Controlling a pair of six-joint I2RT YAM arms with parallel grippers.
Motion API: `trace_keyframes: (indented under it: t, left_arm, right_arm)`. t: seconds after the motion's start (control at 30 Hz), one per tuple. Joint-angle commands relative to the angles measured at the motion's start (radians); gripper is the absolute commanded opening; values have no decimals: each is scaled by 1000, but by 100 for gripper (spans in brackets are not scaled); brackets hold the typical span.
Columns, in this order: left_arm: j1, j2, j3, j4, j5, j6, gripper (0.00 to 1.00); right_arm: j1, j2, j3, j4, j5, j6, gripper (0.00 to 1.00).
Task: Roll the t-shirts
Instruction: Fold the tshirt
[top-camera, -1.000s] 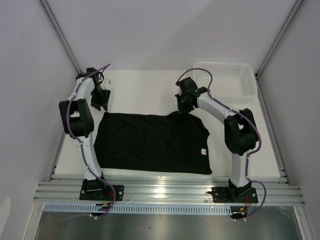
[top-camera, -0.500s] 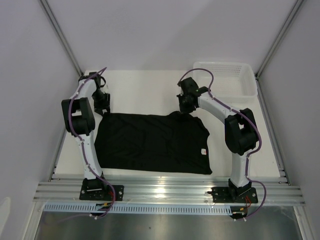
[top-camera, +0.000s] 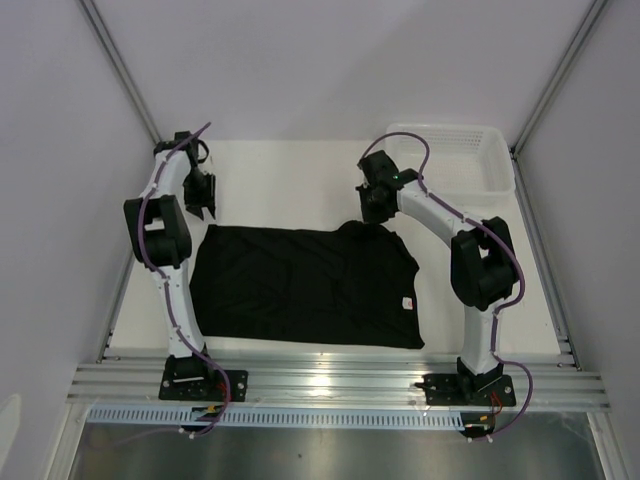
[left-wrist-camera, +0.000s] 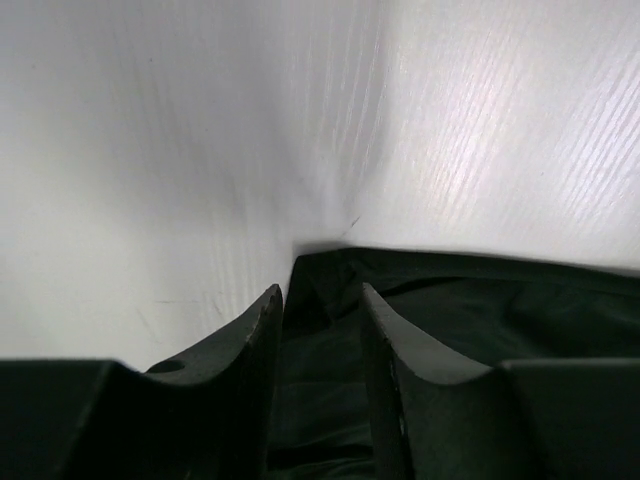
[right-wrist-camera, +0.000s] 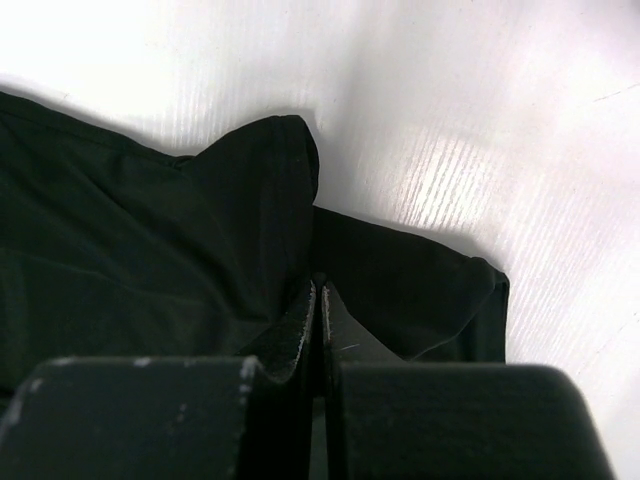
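Black t-shirt (top-camera: 305, 285) is flat, spread out and unrolled mid-worktop (top-camera: 280, 180), between the two arms, long side running left-right. Pale neck label (top-camera: 407, 303) shows near its right edge. Only disturbance is one pucker (top-camera: 355, 228) on the far edge. The left jaws are at the far-left corner of the t-shirt, down low. Left wrist view: the two fingers (left-wrist-camera: 250, 350) stand apart with a clear gap, dark fabric lies in the gap, the t-shirt's corner is just past the tips, and bare white worktop is beyond. So left is released, straddling the corner, nothing pinched. The right jaws are on the far edge, right of centre, at that pucker. Right wrist view: fingers (right-wrist-camera: 297, 325) pressed flat together with no gap, tips down in the fabric. The cloth humps into a pointed fold (right-wrist-camera: 265, 170) just ahead of them, and a flatter flap (right-wrist-camera: 420, 290) lies to the right. Right is clenched on the t-shirt. White mesh basket (top-camera: 445, 127) is in the far-right corner of the worktop, well apart from the t-shirt.
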Motion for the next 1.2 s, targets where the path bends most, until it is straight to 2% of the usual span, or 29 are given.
trace_keyframes:
  t: [0.0,0.07,0.1,0.17,0.2,0.23,0.3,0.33,0.47,0.67,0.83,1.17]
  left_arm:
    - [5,40,106,-82,-21,131,40]
    - [3,95,144,-180,-4,169,40]
    - [2,115,204,-218,0,221,39]
    - [-3,142,221,-287,-13,350,37]
    - [-3,129,200,-275,-19,393,38]
    - [-3,107,95,-251,-20,442,40]
    - [-3,11,1,-114,-26,579,43]
    - [-3,-18,-114,-77,-27,628,43]
    - [-3,-86,-210,32,-68,800,43]
    - [-4,-63,-163,41,-127,894,43]
    - [-6,-66,-162,24,-92,969,43]
    - [-1,-163,-161,52,105,1001,43]
  right_arm:
    - [-6,-50,46,-17,20,-5,0]
    - [-9,-50,50,-18,18,-5,0]
    - [-9,-50,53,-18,18,-6,0]
    - [-9,-47,69,-25,24,-9,0]
    - [-9,-46,73,-25,27,-11,0]
    - [-9,-44,79,-26,26,-11,0]
    - [-6,-40,87,-20,26,-12,0]
    - [-6,-38,89,-18,24,-13,0]
    - [-4,-18,110,-28,23,-20,0]
    - [-3,-12,116,-40,27,-23,0]
    - [1,-9,112,-43,35,-25,0]
    - [2,-3,115,-48,38,-29,0]
